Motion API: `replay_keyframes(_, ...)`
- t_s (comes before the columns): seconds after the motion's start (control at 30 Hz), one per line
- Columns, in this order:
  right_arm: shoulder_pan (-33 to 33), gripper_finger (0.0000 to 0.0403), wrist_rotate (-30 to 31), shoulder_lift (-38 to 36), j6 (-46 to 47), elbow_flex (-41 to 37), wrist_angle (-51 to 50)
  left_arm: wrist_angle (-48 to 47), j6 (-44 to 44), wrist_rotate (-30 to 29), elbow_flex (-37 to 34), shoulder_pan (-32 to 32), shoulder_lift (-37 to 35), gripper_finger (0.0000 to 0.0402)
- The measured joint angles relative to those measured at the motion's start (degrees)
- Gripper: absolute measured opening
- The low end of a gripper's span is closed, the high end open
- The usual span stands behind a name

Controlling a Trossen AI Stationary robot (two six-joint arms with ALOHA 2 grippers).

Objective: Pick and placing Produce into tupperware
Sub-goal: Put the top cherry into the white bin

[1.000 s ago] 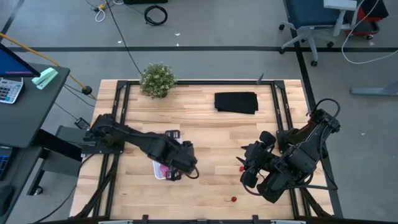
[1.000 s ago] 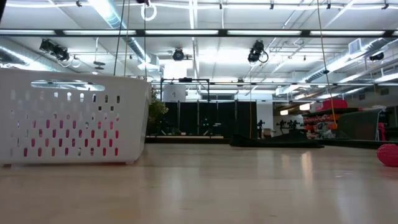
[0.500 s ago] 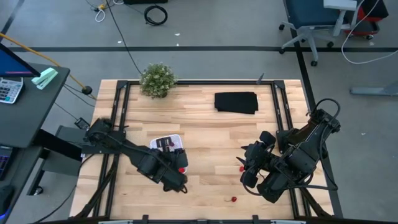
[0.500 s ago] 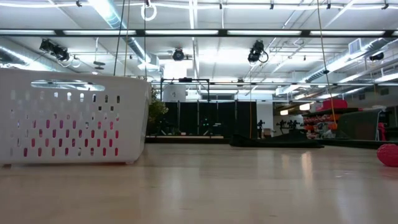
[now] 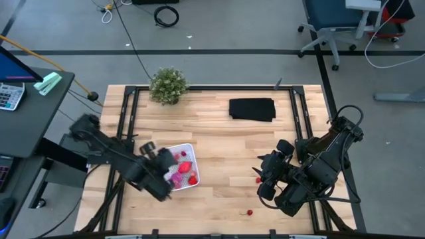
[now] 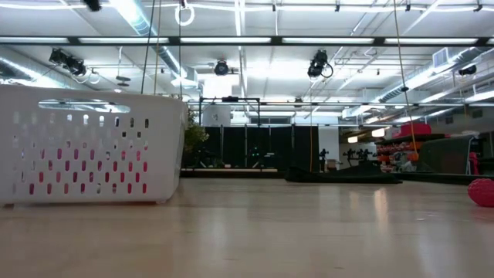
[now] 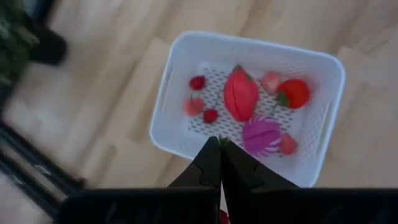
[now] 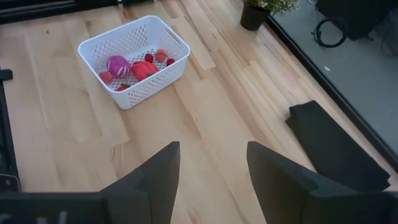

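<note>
The white tupperware (image 5: 180, 167) stands left of the table's middle. In it lie a large red oblong (image 7: 240, 94), a purple ball (image 7: 261, 135), a strawberry (image 7: 293, 92) and small red pieces. My left gripper (image 7: 219, 144) is shut and hovers off the tupperware's near left corner (image 5: 165, 187). A green speck shows at its tips, and I cannot tell whether it is held. My right gripper (image 8: 211, 171) stands open above the table's right part (image 5: 265, 180). Beside it a red piece (image 5: 255, 179) lies on the wood.
Another red piece (image 5: 250, 213) lies near the front edge. The low view shows a pink dimpled piece (image 6: 480, 191) at its right. A bushy plant (image 5: 167, 85) stands at the far left, and a black cloth (image 5: 252, 109) lies at the far right. Bare wood spans the middle.
My left gripper, shut throughout, has drawn back from over the tupperware toward the table's near edge and then its left edge, rolling at the wrist. The tupperware, half covered by the arm before, now shows more fully and has kept its place.
</note>
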Motion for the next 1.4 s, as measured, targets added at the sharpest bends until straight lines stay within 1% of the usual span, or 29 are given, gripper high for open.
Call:
replay_keyframes(0.1, -0.04, 0.0195, 0.02, 0.0, -0.49, 0.0, 0.0, 9.88, -2.12, 0.1, -10.84, -1.59, -7.13, 0.0003)
replay_keyframes(0.17, -0.05, 0.0195, 0.02, 0.0, -0.51, 0.0, 0.0, 18.18, -1.74, 0.11, -17.85, -1.93, -11.05, 0.0003)
replay_keyframes(0.27, -0.05, 0.0195, 0.04, 0.0, -0.53, 0.0, 0.0, 30.36, 0.13, 0.08, -27.62, -1.69, -15.0, 0.0003)
replay_keyframes(0.4, -0.05, 0.0195, 0.07, 0.0, -0.56, 0.0, 0.0, 46.7, 6.88, 0.13, -37.29, 0.52, -16.37, 0.0003)
replay_keyframes(0.47, -0.05, 0.0195, 0.04, 0.0, -0.58, 0.0, 0.0, 52.97, 9.42, 0.25, -41.12, 1.82, -16.34, 0.0003)
replay_keyframes(0.57, -0.05, 0.0195, 0.48, 0.0, -0.61, 0.0, 0.0, 59.94, 10.0, 0.53, -46.47, 4.31, -15.82, 0.0004)
replay_keyframes(0.7, -0.05, 0.0195, 1.44, 0.0, -0.69, 0.0, 0.0, 64.33, 10.05, 0.41, -50.04, 6.72, -15.84, 0.0005)
replay_keyframes(1.0, -0.05, 0.0195, 1.55, 0.0, 0.49, 0.0, 0.09, 67.94, 9.65, 1.01, -52.37, 9.32, -14.93, 0.0007)
replay_keyframes(1.2, -0.05, 0.0195, 1.56, 0.0, 0.98, 0.0, 0.17, 67.86, 6.28, 1.03, -53.48, 9.68, -14.19, 0.0008)
replay_keyframes(1.4, -0.05, 0.0195, 1.55, 0.02, 0.98, 0.0, 0.2, 67.78, 5.86, 1.08, -53.51, 9.68, -13.52, 0.0016)
